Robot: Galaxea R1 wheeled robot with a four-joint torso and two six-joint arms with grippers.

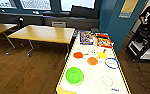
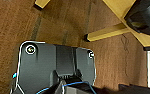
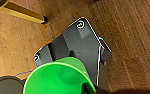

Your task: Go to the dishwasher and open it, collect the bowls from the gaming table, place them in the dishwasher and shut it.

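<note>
Several bowls sit on the gaming table [image 1: 71, 58], a lime green bowl [image 1: 74, 75] nearest; another green bowl [image 3: 58, 80] looms right beside the right wrist — grip unclear on both arms.

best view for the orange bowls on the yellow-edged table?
Head view: both orange bowls sit on the gaming table, whole and unobstructed. The wrist views show wooden floor and a green bowl instead.

Wooden floor [image 2: 66, 22], yellow table leg [image 2: 108, 33], dark chair [image 2: 143, 15].
</note>
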